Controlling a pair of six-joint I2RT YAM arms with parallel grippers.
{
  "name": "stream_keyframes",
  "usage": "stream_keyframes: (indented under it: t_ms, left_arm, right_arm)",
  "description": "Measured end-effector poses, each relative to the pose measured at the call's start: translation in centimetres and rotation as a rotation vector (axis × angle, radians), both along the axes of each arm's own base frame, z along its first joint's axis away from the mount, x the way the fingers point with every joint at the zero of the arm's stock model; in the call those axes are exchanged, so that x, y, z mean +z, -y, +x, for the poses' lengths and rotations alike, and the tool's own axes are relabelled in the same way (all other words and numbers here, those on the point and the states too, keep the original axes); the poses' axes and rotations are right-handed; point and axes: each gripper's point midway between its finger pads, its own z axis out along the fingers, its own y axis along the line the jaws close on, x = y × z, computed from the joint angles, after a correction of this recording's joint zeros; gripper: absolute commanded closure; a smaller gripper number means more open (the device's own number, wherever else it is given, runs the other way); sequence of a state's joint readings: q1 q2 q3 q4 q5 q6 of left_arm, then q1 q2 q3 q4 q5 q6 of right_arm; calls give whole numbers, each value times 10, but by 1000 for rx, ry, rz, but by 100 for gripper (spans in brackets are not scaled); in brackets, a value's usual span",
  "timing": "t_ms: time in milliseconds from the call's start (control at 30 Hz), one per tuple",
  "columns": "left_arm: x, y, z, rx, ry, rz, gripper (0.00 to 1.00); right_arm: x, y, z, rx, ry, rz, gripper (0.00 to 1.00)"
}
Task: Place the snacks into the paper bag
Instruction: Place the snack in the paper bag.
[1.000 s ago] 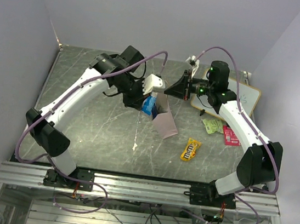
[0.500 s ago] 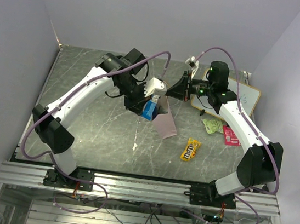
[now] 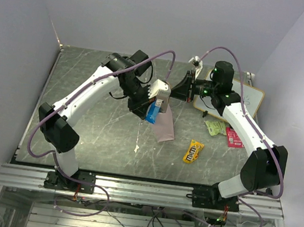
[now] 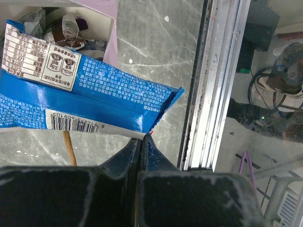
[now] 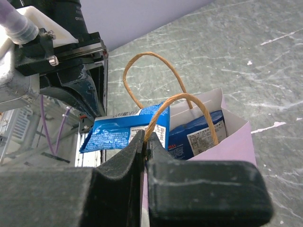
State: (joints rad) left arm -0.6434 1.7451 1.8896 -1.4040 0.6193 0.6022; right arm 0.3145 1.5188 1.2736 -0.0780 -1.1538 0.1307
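Note:
The pale pink paper bag hangs over mid-table, tilted. My right gripper is shut on one of its tan handles, holding the mouth open. My left gripper is shut on the edge of a blue-white snack packet, which hangs at the bag's rim. From above, that blue-white snack packet sits against the bag's top edge. A dark blue chip bag lies inside the bag, along with other packets.
A yellow M&M's packet lies on the table right of the bag. A light green packet and a pink-red one lie further right. A white scribbled board stands behind them, under the right arm.
My left arm has lowered the blue-white packet slightly at the bag's mouth. The bag has shifted slightly. The right gripper has stayed on the handle.

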Motion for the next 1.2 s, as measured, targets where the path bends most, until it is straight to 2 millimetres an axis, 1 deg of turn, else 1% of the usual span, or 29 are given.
stream_keyframes:
  t_ms: [200,400,633,833,1067,1200]
  left_arm:
    - [-3,4,-4,-10,-37,-15,93]
    - [-10,8,-7,-14,-97,-13,93]
    - [-6,12,-16,-13,-156,-43,93]
    - [-4,17,-19,-2,-226,-75,92]
    - [-8,23,-14,4,-271,-72,89]
    - [-2,24,-11,9,-257,-85,86]
  right_arm:
    - [1,-1,-3,19,3,7,100]
    - [-4,1,-7,42,26,-7,100]
    - [-15,3,-13,71,42,-32,100]
    - [-18,2,-18,91,49,-42,100]
    - [-18,-1,-23,107,54,-43,100]
    - [-16,-1,-24,114,57,-39,100]
